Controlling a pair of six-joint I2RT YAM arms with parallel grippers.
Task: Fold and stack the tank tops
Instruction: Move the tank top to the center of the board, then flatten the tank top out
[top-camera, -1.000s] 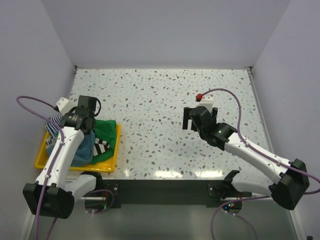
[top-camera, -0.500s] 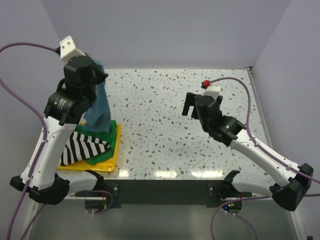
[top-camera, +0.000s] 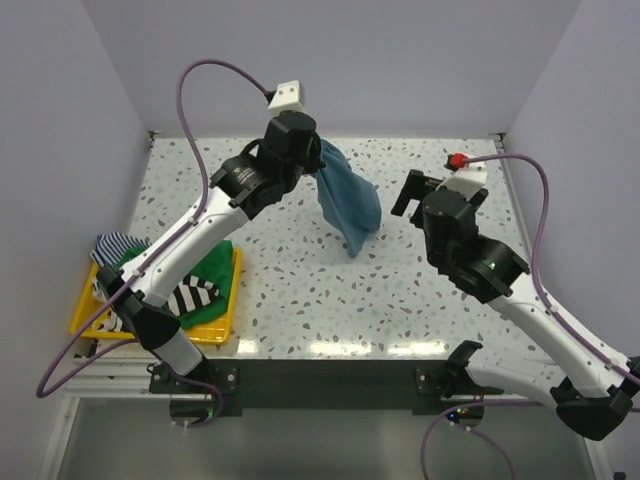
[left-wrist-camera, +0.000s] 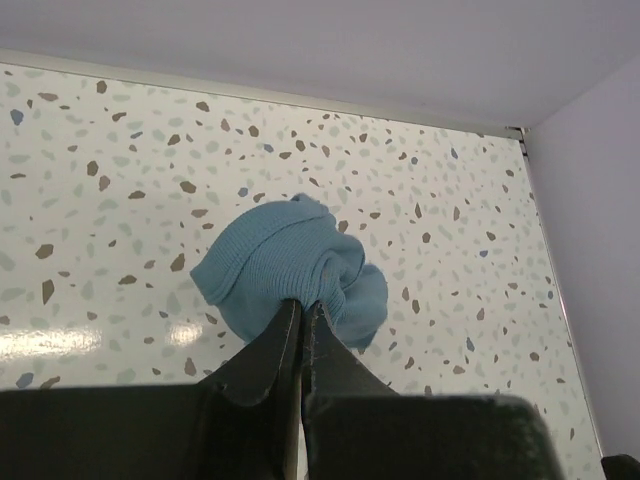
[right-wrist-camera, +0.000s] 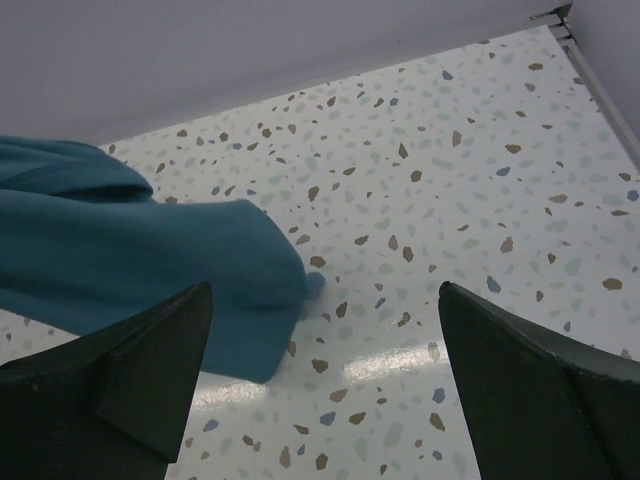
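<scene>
Worktop (top-camera: 300, 300): pale speckled surface, walled on three sides.
Teal-blue tank top (top-camera: 350, 205): hangs in a bunched drape above the middle of the worktop, toward the far side, and is pinched at its upper end. The wrist views show it too (left-wrist-camera: 280, 260) (right-wrist-camera: 150, 240). Whether its lower tip touches the worktop cannot be told.
Yellow tray (top-camera: 236, 290): sits at the near left corner of the worktop and holds the other tops in a loose heap.
Green tank top (top-camera: 215, 262): lies in the tray's right part, partly over its rim.
Black-and-white striped tank top (top-camera: 190, 297): lies in the tray, just nearer than the green one.
Thin blue-striped tank top (top-camera: 115, 245): lies at the tray's far left.
Left tool (left-wrist-camera: 303, 305): its fingers are pressed together on a fold of the teal-blue tank top, held high.
Right tool (right-wrist-camera: 322, 290): its fingers are spread wide with nothing between them, just right of the hanging top and facing it.
</scene>
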